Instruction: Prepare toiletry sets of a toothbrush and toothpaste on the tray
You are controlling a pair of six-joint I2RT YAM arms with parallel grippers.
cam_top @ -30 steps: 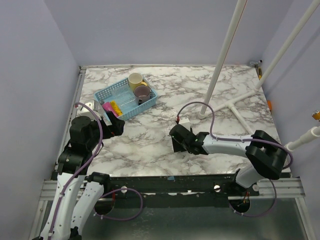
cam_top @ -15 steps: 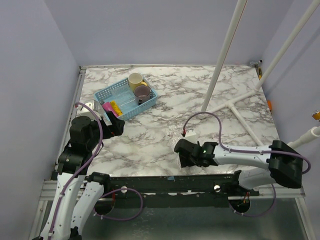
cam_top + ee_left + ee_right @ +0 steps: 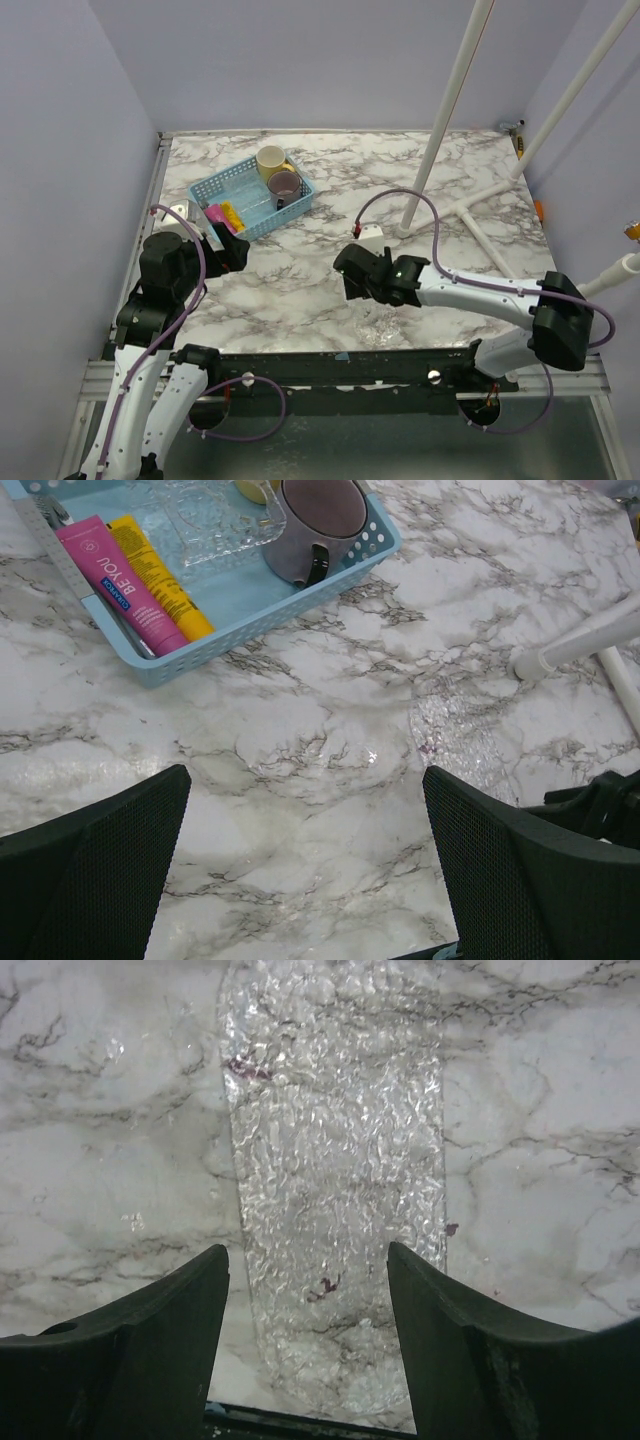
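the jaws of both grippers stand apart, and neither closes on anything. the left gripper (image 3: pixel 305 815) is spread wide over bare marble table (image 3: pixel 300 720), just short of the near corner of the light blue basket (image 3: pixel 270 615). the right gripper (image 3: pixel 308 1260) hangs over the middle of the table with its fingers (image 3: pixel 150 1330) parted above a clear embossed tray (image 3: pixel 335 1160). the tray lies flat on the marble and runs lengthwise away from the wrist camera, and its edges pass under both fingertips rather than being pinched between them.

the toiletry things are all in the basket, well apart from that tray. the pink toothpaste tube (image 3: pixel 120 585) and the yellow toothpaste tube (image 3: pixel 160 580) lie side by side, touching, along the basket's left end. a thin pale toothbrush (image 3: pixel 60 555) lies against the pink tube's outer side — its head cannot be made out. in the same basket the purple mug (image 3: pixel 320 520) sits at the right end, the cream mug (image 3: pixel 271 158) stands behind it, and another clear embossed piece (image 3: pixel 215 520) rests between the mugs and the tubes. a white stand foot (image 3: pixel 590 640) lies on the marble to the right.
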